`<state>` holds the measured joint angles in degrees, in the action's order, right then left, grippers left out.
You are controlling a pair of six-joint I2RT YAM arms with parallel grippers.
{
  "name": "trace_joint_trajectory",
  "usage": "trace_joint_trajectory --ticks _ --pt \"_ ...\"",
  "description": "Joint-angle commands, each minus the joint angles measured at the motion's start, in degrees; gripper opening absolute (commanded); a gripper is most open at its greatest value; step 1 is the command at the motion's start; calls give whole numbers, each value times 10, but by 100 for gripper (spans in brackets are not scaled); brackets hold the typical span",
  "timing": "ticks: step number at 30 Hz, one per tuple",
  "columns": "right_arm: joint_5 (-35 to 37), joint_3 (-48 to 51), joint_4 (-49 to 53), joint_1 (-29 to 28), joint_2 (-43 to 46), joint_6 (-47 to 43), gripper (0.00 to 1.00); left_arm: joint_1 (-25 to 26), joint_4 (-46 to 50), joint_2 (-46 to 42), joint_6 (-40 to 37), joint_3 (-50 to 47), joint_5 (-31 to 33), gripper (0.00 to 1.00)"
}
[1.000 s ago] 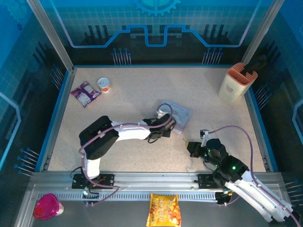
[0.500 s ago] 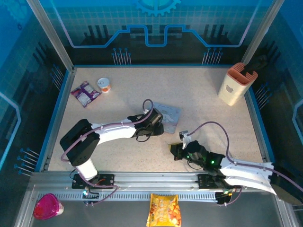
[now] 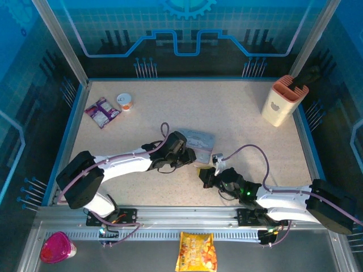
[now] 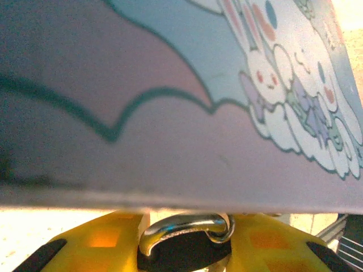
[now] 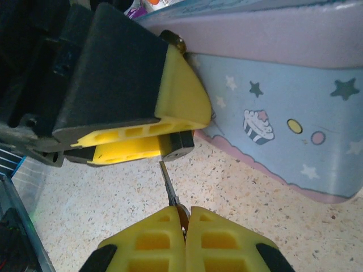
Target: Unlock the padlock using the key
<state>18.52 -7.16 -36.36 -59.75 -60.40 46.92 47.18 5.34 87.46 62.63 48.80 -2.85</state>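
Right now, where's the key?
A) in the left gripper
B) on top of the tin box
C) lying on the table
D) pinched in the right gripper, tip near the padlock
D: the right wrist view shows the key sticking out of the shut right gripper, its tip close to the padlock.

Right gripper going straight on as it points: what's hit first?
Probably the small black padlock clamped in the left gripper's yellow fingers; the slim dark metal key in the right gripper points at it, just ahead.
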Motion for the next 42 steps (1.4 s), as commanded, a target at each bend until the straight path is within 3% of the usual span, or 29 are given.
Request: trace_joint_trajectory --ticks 1,42 --pt "16 6 -35 -8 -3 6 0 -4 -52 -25 39 -12 -19 12" --pt "27 -1 -110 -1 -57 35 0 -4 -135 -63 105 -67 -36 9"
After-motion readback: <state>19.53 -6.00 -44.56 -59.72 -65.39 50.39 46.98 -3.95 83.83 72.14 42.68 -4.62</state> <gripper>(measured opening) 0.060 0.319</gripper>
